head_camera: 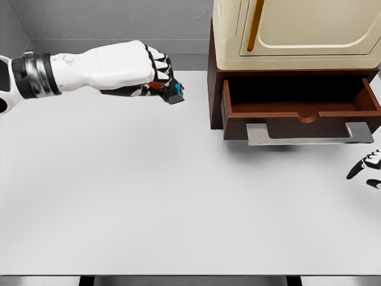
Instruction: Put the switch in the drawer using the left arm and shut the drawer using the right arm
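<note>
My left hand (156, 76) hangs above the back left of the white table (149, 190), its fingers curled around the switch (171, 90), a small dark device with red and blue ends poking out below the fist. The brown wooden drawer (300, 110) stands pulled open at the right under a cream cabinet (297, 33), with a grey handle (309, 134) on its front. The drawer's inside looks dark and bare. The left hand is well to the left of the drawer. Only a few fingertips of my right hand (366, 167) show at the right edge.
A grey wall runs behind the table. The table's front edge lies along the bottom of the view.
</note>
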Controlling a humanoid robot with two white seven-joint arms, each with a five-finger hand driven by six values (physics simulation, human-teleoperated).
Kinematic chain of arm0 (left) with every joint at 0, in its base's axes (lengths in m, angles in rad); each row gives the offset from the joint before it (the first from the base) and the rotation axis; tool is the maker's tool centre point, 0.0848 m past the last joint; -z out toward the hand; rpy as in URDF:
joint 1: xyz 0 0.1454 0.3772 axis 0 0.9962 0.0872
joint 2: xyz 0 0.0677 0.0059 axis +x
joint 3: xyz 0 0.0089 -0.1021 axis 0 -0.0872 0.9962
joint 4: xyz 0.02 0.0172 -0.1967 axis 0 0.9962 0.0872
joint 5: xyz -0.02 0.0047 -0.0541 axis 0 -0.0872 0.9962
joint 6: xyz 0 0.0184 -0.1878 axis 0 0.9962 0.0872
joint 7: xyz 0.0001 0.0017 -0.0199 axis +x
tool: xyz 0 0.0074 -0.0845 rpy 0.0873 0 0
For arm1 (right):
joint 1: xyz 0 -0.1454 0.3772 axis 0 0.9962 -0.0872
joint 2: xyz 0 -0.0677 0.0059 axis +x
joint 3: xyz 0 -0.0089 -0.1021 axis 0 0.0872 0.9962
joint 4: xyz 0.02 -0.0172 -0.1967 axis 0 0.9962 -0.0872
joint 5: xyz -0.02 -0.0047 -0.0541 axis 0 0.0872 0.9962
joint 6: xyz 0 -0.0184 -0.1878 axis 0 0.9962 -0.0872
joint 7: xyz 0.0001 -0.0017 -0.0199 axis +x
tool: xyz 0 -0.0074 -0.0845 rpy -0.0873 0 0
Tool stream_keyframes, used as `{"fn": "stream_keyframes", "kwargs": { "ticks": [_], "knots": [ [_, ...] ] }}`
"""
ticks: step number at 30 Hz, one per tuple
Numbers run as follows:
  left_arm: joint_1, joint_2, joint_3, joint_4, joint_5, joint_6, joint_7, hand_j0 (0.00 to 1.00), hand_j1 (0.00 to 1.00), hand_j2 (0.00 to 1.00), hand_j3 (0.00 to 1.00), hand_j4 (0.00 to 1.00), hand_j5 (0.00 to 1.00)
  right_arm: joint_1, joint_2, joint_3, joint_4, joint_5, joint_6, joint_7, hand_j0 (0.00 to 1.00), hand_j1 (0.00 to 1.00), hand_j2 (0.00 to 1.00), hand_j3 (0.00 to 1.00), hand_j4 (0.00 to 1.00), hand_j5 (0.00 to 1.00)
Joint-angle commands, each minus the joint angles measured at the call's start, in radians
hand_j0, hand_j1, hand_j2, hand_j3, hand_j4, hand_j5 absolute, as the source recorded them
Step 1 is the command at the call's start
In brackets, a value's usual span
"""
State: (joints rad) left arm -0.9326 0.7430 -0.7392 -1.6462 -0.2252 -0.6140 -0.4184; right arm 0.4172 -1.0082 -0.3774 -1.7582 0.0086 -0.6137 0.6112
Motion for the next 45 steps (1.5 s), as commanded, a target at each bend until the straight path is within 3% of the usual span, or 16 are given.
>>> {"fn": "stream_keyframes", "kwargs": {
  "ticks": [1, 13, 17, 20, 25, 35, 38, 41, 45],
  "knots": [
    [-0.002, -0.014, 0.001, -0.02, 0.041, 0.003, 0.001, 0.38, 0.38, 0.38, 0.38, 0.38, 0.38, -0.002, -0.001, 0.0, 0.0, -0.007, 0.003, 0.0, 0.57, 0.57, 0.57, 0.57, 0.57, 0.57],
    [-0.103, -0.243, -0.106, 0.025, 0.009, 0.003, -0.01, 0.38, 0.38, 0.38, 0.38, 0.38, 0.38, 0.0, -0.001, 0.0, -0.001, -0.007, 0.003, 0.0, 0.57, 0.57, 0.57, 0.57, 0.57, 0.57],
    [-0.156, -0.381, -0.155, 0.186, -0.01, 0.003, -0.042, 0.38, 0.38, 0.38, 0.38, 0.38, 0.38, -0.002, -0.001, 0.0, -0.001, -0.007, 0.003, 0.0, 0.57, 0.57, 0.57, 0.57, 0.57, 0.57],
    [-0.164, -0.422, -0.174, 0.2, -0.02, 0.003, -0.042, 0.38, 0.38, 0.38, 0.38, 0.38, 0.38, -0.002, -0.001, 0.0, -0.001, -0.007, 0.003, 0.0, 0.57, 0.57, 0.57, 0.57, 0.57, 0.57],
    [-0.219, -0.545, -0.183, 0.388, -0.06, 0.003, -0.054, 0.38, 0.38, 0.38, 0.38, 0.38, 0.38, -0.002, -0.001, 0.0, 0.0, -0.007, 0.003, 0.0, 0.57, 0.57, 0.57, 0.57, 0.57, 0.57],
    [-0.239, -0.611, -0.181, 0.488, -0.065, 0.003, -0.056, 0.4, 0.4, 0.4, 0.4, 0.4, 0.4, -0.002, -0.001, 0.0, -0.001, -0.007, 0.003, 0.0, 0.57, 0.57, 0.57, 0.57, 0.57, 0.57],
    [-0.241, -0.631, -0.18, 0.56, -0.063, 0.003, -0.056, 0.55, 0.55, 0.55, 0.55, 0.55, 0.55, -0.002, -0.001, 0.0, -0.001, -0.007, 0.003, 0.0, 0.57, 0.57, 0.57, 0.57, 0.57, 0.57],
    [-0.241, -0.639, -0.175, 0.56, -0.056, 0.003, -0.054, 0.75, 0.75, 0.75, 0.75, 0.75, 0.75, -0.002, -0.003, 0.0, -0.001, -0.007, 0.003, 0.0, 0.57, 0.57, 0.57, 0.57, 0.57, 0.57],
    [-0.241, -0.648, -0.17, 0.551, -0.051, 0.003, -0.051, 0.88, 0.88, 0.88, 0.88, 0.88, 0.88, -0.002, -0.003, 0.0, -0.001, -0.007, 0.003, 0.0, 0.57, 0.57, 0.57, 0.57, 0.57, 0.57]
  ]
}}
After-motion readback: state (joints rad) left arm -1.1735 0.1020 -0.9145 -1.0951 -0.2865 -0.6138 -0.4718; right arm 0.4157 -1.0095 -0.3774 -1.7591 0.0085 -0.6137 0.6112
